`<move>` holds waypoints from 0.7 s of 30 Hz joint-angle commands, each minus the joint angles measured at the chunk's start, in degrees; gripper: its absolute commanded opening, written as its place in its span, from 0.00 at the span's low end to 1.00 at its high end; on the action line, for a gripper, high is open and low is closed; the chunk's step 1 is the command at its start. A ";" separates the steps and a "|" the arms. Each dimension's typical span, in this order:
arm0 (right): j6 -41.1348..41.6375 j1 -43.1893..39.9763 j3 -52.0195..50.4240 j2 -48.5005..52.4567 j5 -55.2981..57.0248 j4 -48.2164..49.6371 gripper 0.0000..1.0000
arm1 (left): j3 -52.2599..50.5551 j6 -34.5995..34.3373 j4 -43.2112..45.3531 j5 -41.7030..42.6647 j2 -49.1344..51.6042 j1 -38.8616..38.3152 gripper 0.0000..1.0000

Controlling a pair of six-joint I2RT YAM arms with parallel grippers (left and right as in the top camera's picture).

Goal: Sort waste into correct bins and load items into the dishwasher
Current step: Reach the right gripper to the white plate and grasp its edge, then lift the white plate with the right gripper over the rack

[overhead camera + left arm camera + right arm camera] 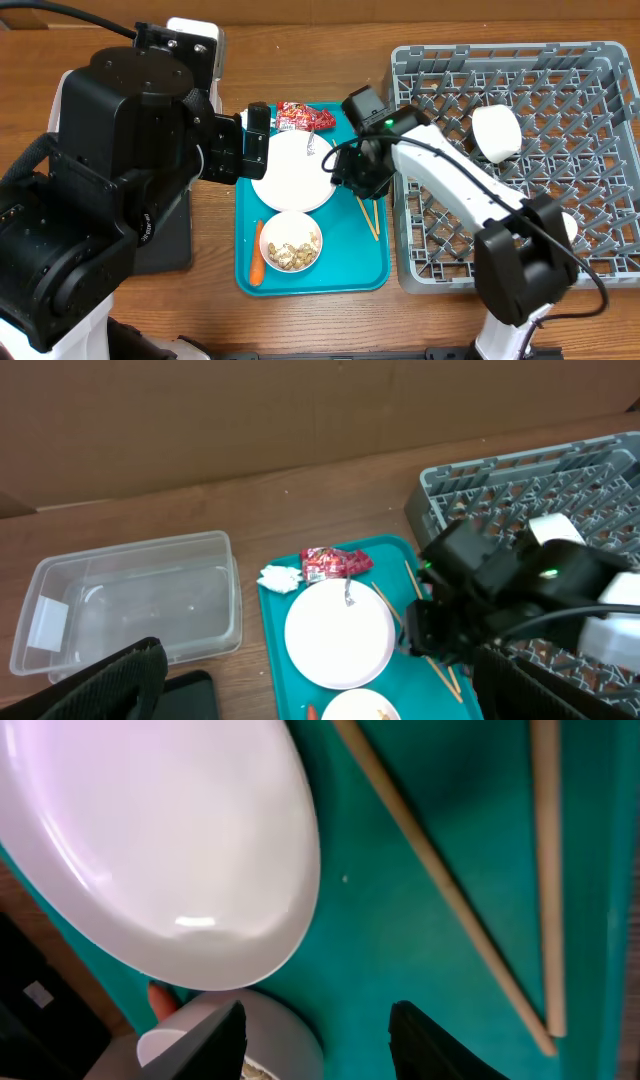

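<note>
Only the left wrist view shows the clear tub (130, 605); left gripper (320, 660) and right gripper (318, 1035) stand open, empty, the right one near the round white plate (150, 840).

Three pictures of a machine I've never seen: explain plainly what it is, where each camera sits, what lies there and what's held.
Two robot arms work at a wooden table, each ending in a two-finger gripper. One picture looks down from above; the others come from cameras on the wrists. A teal tray carries a white plate, a bowl of nut scraps, a carrot, a red wrapper, a tissue and chopsticks. Right of it is a grey dish rack, left a clear tub. The left gripper is wide open; the right gripper hangs low by the plate, fingers apart. Neither holds anything.
</note>
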 commanded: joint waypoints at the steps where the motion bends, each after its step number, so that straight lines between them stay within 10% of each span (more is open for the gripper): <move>1: 2.84 2.45 -0.22 3.21 -2.14 1.22 0.49 | -0.09 0.87 -0.09 0.98 0.13 0.26 1.00; 16: 10.80 5.64 -0.83 6.29 5.16 6.21 0.43 | -0.09 0.87 -0.09 0.98 0.13 0.26 1.00; 21: 10.38 5.40 -0.87 7.28 5.66 8.52 0.26 | -0.09 0.87 -0.09 0.98 0.13 0.26 1.00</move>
